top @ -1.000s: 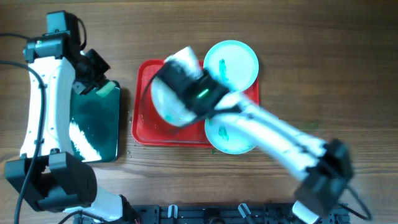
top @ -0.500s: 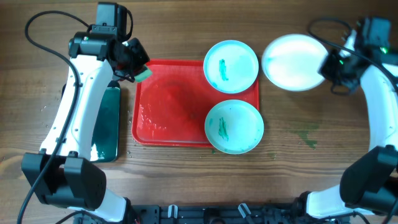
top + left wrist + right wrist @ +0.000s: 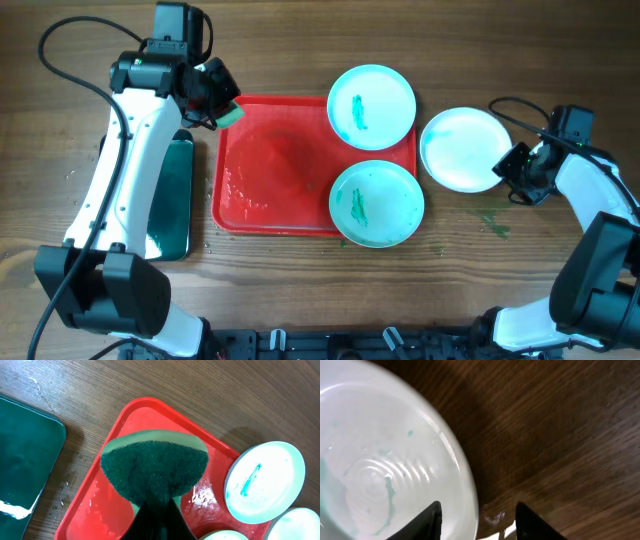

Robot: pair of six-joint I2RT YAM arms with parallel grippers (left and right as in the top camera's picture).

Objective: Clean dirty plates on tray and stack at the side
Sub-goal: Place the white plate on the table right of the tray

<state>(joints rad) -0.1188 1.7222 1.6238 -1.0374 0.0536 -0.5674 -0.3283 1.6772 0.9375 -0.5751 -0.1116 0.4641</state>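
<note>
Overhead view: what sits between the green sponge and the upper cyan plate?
Only the bare floor of the red tray, with a wet sheen, lies between the sponge and that plate, as the overhead view shows.

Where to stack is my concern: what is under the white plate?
Only the wooden table shows around the white plate; it lies beside the tray. Directly beneath is covered.

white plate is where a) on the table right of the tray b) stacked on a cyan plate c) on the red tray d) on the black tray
a: the white plate lies on the wooden table, right of the red tray.
</note>
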